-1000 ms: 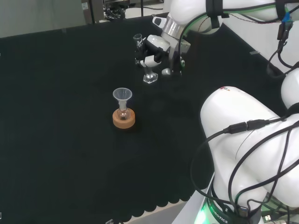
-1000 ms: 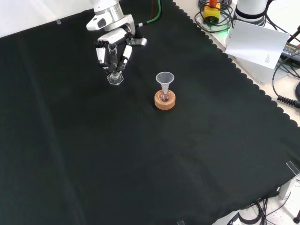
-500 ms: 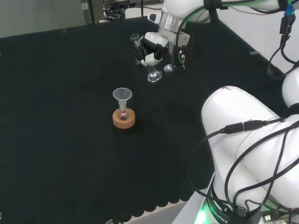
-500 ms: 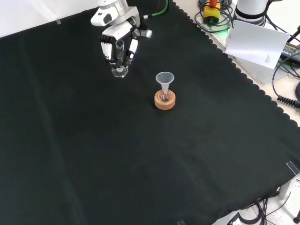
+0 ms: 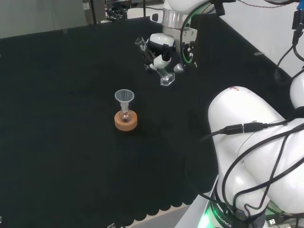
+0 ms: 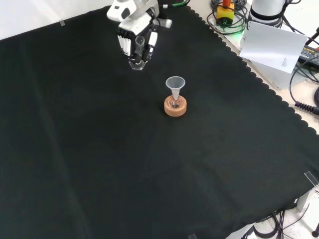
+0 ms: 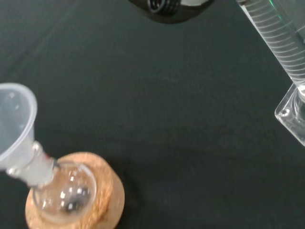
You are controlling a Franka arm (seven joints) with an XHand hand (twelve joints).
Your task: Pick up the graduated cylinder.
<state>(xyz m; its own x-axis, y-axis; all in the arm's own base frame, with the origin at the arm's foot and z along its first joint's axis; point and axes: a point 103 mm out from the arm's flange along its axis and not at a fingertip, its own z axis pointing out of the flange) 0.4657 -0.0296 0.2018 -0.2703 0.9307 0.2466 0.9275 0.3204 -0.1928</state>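
A: Where's the hand?
B: Head view, hand (image 5: 164,47) sits at the far side of the black cloth (image 5: 57,95), left of the big white arm links (image 5: 251,147). Front view, hand (image 6: 137,40) is near the top, coming in from the upper edge.

A: Fingers?
B: Curled around the graduated cylinder (image 5: 154,59). Front view shows black and white fingers (image 6: 149,42) wrapped on the clear tube, the cylinder (image 6: 138,52) between them.

A: Cylinder on the cloth or off it?
B: Looks off it. Head view has it tilted, top leaning toward the left of that view, the clear foot (image 5: 166,80) lower right and seemingly above the cloth. Front view, the foot (image 6: 136,64) pokes out just below the fingers. Can't tell for sure whether it clears the cloth.

A: Wrist camera?
B: The cylinder (image 7: 281,43) is close and large, white scale lines along the tube, the clear foot (image 7: 291,114) at its end. A dark part of the hand (image 7: 169,7) is at the edge.

A: What else is on the bench?
B: A small round glass flask (image 5: 125,115) on a cork ring (image 5: 126,121), with a clear funnel (image 5: 124,98) stuck in its neck. Head view, it stands well apart from the hand, nearer the camera and to the left. Front view, the cork ring (image 6: 175,107) is below and right of the hand, funnel (image 6: 175,83) upright on top.

A: Wrist view of that?
B: Flask (image 7: 64,193), cork ring (image 7: 105,200), funnel (image 7: 14,124), all clear of the cylinder.

A: Anything inside the flask?
B: Can't tell.
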